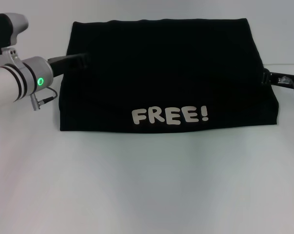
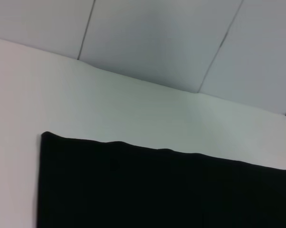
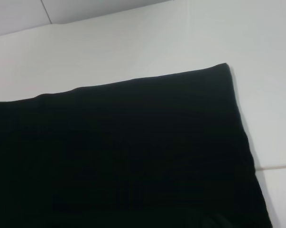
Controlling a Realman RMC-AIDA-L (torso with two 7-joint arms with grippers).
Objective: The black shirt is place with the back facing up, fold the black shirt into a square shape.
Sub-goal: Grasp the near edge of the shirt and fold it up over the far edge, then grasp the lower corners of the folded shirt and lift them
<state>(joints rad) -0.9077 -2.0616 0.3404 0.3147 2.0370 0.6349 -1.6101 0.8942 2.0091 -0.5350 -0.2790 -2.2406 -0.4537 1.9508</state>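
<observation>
The black shirt [image 1: 161, 73] lies folded into a wide rectangle on the white table, with the pale "FREE!" lettering [image 1: 169, 115] facing up near its front edge. My left gripper [image 1: 77, 61] is at the shirt's left edge, about level with its upper half, and its black tip merges with the cloth. My right gripper [image 1: 269, 77] is at the shirt's right edge. The left wrist view shows the shirt's [image 2: 157, 190] far edge and a corner. The right wrist view shows the shirt [image 3: 124, 152] filling most of the picture, with one corner.
The white table [image 1: 147, 185] stretches in front of the shirt and on both sides. A pale panelled wall [image 2: 171, 42] rises behind the table's far edge.
</observation>
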